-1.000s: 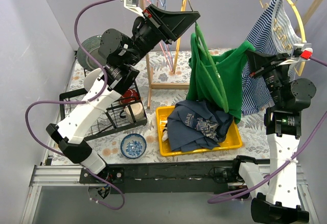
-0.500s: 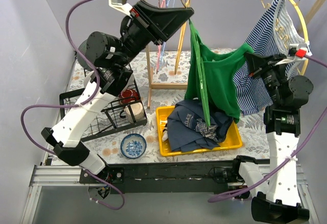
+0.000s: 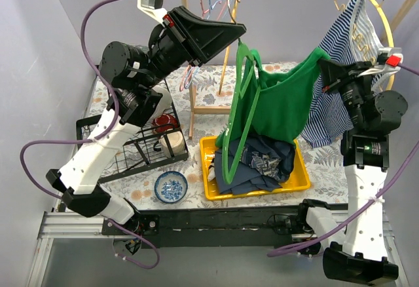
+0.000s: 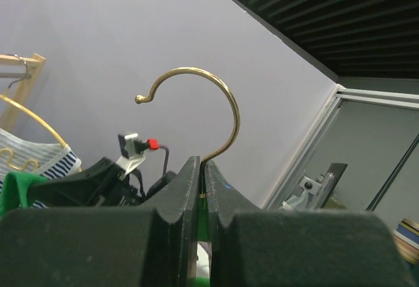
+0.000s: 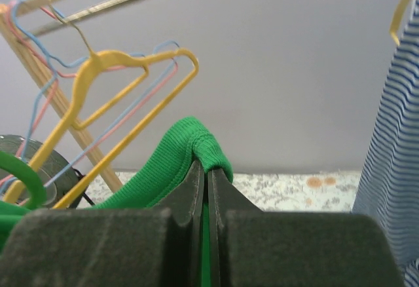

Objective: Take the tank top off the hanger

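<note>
I hold the hanger (image 3: 237, 113) by its hook in the clamped left gripper (image 3: 241, 33). The right gripper (image 3: 325, 72) pinches the green tank top (image 3: 283, 103), which is stretched between them above the yellow tray (image 3: 302, 181). I recommend separating the arms steadily and tilting the hanger so the fabric slides free.

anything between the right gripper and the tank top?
Nothing visible. The right gripper is shut directly on a fold of the tank top, and the left gripper is clamped on the hanger hook.
</note>
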Controlling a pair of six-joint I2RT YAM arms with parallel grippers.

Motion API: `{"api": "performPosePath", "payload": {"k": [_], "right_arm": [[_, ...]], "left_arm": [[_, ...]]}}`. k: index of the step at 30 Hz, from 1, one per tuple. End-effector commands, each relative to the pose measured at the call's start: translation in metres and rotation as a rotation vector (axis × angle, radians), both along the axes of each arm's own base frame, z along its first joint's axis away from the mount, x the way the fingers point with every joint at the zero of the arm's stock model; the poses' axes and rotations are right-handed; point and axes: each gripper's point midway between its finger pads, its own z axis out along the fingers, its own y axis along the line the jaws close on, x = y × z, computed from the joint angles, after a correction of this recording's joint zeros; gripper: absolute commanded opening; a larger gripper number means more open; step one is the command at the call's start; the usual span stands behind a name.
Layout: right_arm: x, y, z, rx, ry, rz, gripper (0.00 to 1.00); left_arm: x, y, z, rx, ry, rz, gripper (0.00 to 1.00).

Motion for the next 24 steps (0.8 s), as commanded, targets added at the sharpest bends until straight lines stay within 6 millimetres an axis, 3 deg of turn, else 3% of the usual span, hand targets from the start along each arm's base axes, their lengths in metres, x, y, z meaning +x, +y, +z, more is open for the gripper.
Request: {"api": "performPosePath", "payload": {"k": [1,2,5,6,8,9,12,13,19,22,24], "right_arm": [[-0.017,0.009,0.075,-0.056,-0.230,0.039,0.01],[-0.022,0.012,0.091,-0.072,-0.286,0.055,0.01],[-0.020,0.014,0.112,-0.079,-0.364,0.072,0.01],[-0.032,0.017,0.135,-0.094,-0.445,0.081,0.01],[-0.035,0.022,0.152,-0.093,-0.491,0.109,0.01],[-0.052,0.027,0.174,-0.107,-0.558,0.135,0.01],[-0.071,0.042,0.196,-0.094,-0.609,0.238,0.01],[-0.086,0.047,0.209,-0.099,-0.661,0.271,0.01],[-0.127,0.062,0.215,-0.116,-0.703,0.353,0.01],[-0.124,0.066,0.188,-0.084,-0.596,0.391,0.01],[-0.102,0.069,0.145,-0.048,-0.456,0.440,0.01]], "left_arm": [[-0.047,0.039,0.027,-0.045,-0.125,-0.018,0.00],[-0.050,0.041,0.030,-0.057,-0.145,-0.018,0.00],[-0.058,0.045,0.042,-0.080,-0.195,-0.026,0.00],[-0.059,0.045,0.044,-0.085,-0.200,-0.035,0.00],[-0.069,0.050,0.055,-0.107,-0.244,-0.053,0.00],[-0.070,0.051,0.057,-0.110,-0.251,-0.057,0.00],[-0.084,0.064,0.072,-0.142,-0.290,-0.053,0.00],[-0.086,0.067,0.075,-0.149,-0.302,-0.041,0.00],[-0.104,0.086,0.081,-0.167,-0.326,-0.023,0.00],[-0.109,0.088,0.072,-0.155,-0.297,-0.059,0.00],[-0.111,0.090,0.067,-0.148,-0.285,-0.069,0.00]]}}
